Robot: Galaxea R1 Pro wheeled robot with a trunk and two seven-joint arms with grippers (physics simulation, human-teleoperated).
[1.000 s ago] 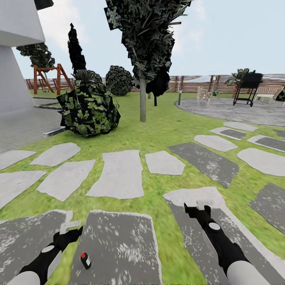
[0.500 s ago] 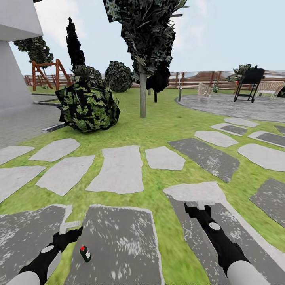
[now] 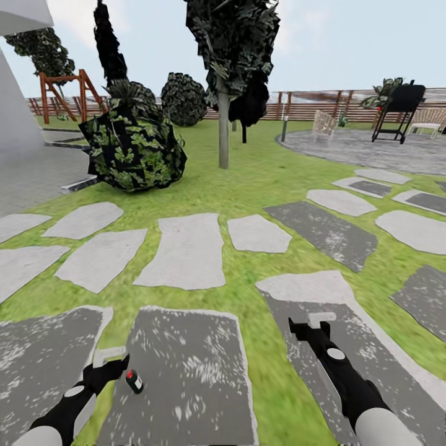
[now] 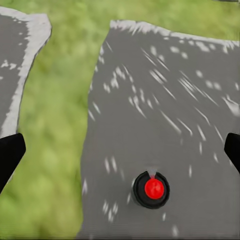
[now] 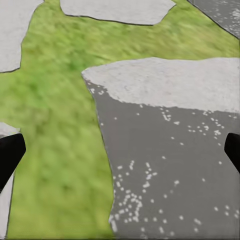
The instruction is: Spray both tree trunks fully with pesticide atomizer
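The pesticide atomizer, a small dark bottle with a red cap, lies on a dark grey stepping stone near its left edge. In the left wrist view the atomizer shows from above, red cap up. My left gripper hangs open just left of and above it, touching nothing; its dark fingertips stand wide apart. My right gripper is open over another dark stone, with nothing in it. Far ahead on the lawn stands a tree with a straight, bare grey trunk.
Pale and dark stepping stones cross the grass. A leafy bush sits at the left, by a paved area and a white wall. A round patio with a black grill and chairs lies at the right. A slatted fence and a swing frame close the back.
The whole view has tipped downward, so ground, tree and fence sit higher in the picture. The atomizer now lies closer to my left gripper. Both grippers stay open.
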